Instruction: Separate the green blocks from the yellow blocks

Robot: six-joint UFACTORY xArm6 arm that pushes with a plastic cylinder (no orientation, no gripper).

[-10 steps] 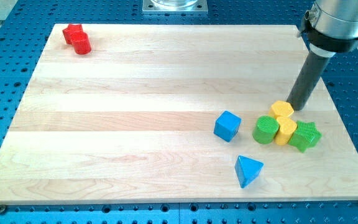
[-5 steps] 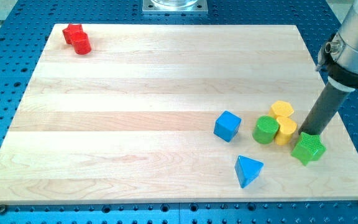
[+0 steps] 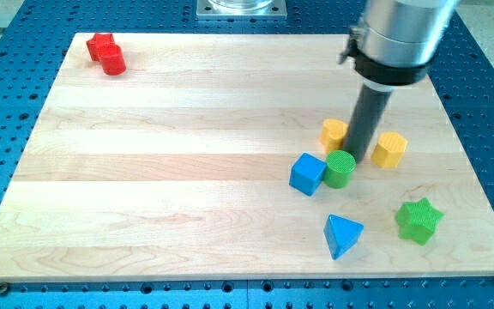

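Since a moment ago my tip has swung toward the view's left and now stands between two separated yellow blocks, the left yellow block partly hidden behind the rod, the right yellow block clear. Just beside it, the green cylinder touches the blue cube; the green star lies well apart near the blue triangle. No pincer exists; two red blocks huddle top left.

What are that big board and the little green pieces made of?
The board looks like pale wood with a smooth matte finish: grain and plank seams show. The green star and green cylinder look like ridged matte plastic, possibly 3D printed, judging by fine lines on their surfaces.
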